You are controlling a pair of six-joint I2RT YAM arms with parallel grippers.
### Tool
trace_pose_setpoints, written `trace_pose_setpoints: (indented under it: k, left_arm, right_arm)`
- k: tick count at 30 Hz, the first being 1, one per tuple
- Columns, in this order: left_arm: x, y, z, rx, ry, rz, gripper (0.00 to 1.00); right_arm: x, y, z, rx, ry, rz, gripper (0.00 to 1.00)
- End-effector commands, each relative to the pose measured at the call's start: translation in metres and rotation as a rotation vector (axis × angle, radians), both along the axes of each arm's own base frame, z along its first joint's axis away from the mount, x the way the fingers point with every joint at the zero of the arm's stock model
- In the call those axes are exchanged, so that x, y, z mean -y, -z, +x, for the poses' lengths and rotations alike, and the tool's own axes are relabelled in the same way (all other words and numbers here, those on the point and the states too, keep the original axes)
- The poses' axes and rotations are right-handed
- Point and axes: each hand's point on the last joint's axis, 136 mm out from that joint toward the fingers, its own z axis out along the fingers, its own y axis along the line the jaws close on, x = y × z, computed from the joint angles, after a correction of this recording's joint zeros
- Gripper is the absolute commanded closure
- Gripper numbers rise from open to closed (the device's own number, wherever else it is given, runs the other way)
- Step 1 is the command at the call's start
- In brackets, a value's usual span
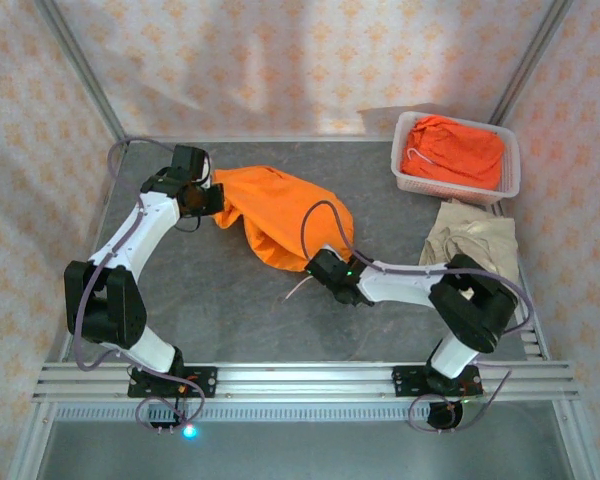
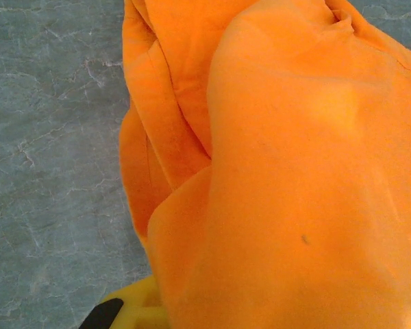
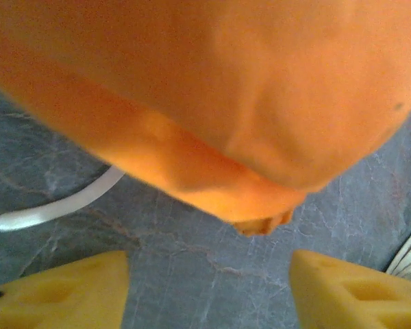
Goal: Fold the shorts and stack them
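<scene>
Bunched mid-counter, orange shorts (image 1: 280, 215), left edge clamped in the closed left pincer (image 1: 208, 197), lower end just ahead of the right pincer (image 3: 209, 274), its jaws apart with nothing between them and a white drawstring (image 3: 61, 205) trailing beside. Further right, a beige pair (image 1: 475, 240) crumpled just beside a white basket (image 1: 448, 192) with more orange cloth (image 1: 455, 150) inside. All on a grey marbled counter (image 1: 240, 310), patterned walls (image 1: 280, 60) around.

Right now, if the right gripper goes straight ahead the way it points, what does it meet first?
Most likely the orange shorts: their lower edge lies just ahead of the open right gripper, though depth is unclear.
</scene>
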Motion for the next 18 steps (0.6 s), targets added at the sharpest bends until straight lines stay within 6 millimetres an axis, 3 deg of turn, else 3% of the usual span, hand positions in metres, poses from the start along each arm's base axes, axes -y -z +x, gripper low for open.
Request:
trace_pose_setpoints:
  k: [1,5,7,13,18]
  left_arm:
    - [-0.004,-0.007,-0.009,0.012,-0.011,0.006,1.0]
    - [-0.009,-0.013,-0.012,0.03,-0.038,0.025,1.0]
    - [-0.017,-0.025,-0.013,0.069,-0.065,0.051,1.0]
    - [-0.033,-0.065,-0.023,0.172,-0.109,0.121,0.97]
    - [-0.035,-0.071,-0.032,0.14,-0.088,0.145,0.93]
  right_arm:
    - [-0.004,-0.009,0.02,0.078,0.041,0.021,0.46]
    - [0.0,-0.017,0.028,0.114,0.07,0.014,0.77]
    - [0.003,-0.026,0.031,0.135,0.08,0.02,0.86]
    - [0.013,-0.075,0.041,0.23,0.111,0.077,1.0]
    - [0.024,-0.13,0.047,0.329,0.117,0.132,1.0]
